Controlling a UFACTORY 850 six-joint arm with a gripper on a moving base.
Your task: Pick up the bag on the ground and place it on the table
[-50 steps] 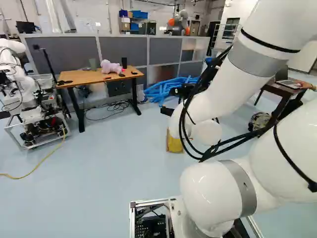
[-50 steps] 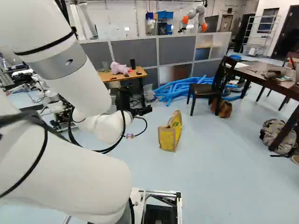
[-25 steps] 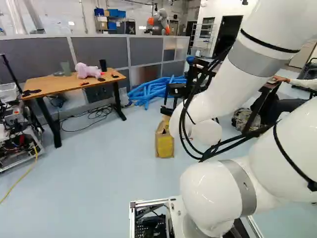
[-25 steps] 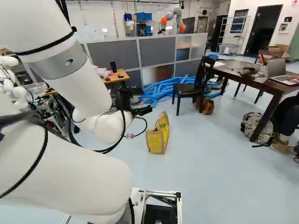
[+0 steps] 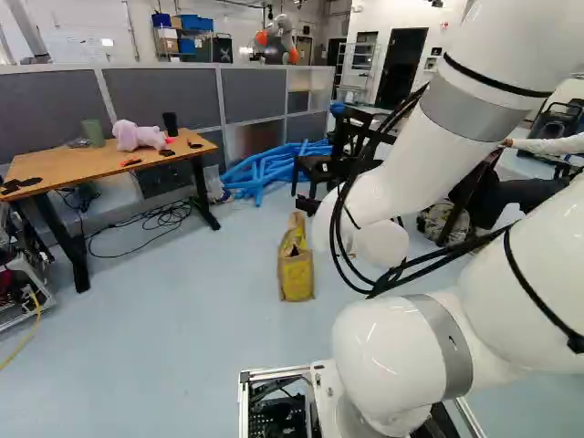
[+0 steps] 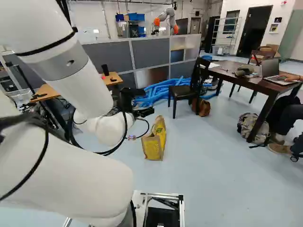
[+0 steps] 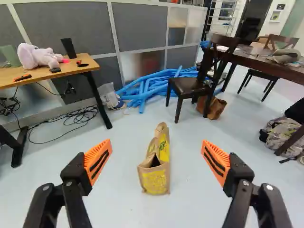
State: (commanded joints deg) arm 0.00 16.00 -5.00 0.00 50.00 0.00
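Part of my black gripper (image 6: 144, 112) shows beyond the arm's white wrist in the right base view. In the wrist view the gripper (image 7: 156, 159) stands wide open, nothing between its orange pads. A yellow and brown bag (image 6: 154, 139) stands upright on the floor, its top partly open; in the wrist view the bag (image 7: 156, 175) lies ahead, in line with the gap between the fingers, untouched. The wooden-topped table (image 5: 96, 164) is at the left of the left base view, bearing a pink plush toy (image 5: 137, 136), a dark cup and small items.
Beyond the bag are blue tubes (image 7: 152, 85), a dark chair (image 7: 192, 85) and a brown bag (image 7: 212, 107). A dark table (image 6: 251, 81) with a laptop stands at the right, a backpack (image 6: 254, 126) and a seated person beside it. Cables (image 5: 155, 219) lie under the wooden table. Another robot (image 6: 166, 20) is far back.
The base has turned to the right, so the whole scene slid leftward in both base views, and the bag looks slightly nearer. The arm has kept its pose against its lowest joint.
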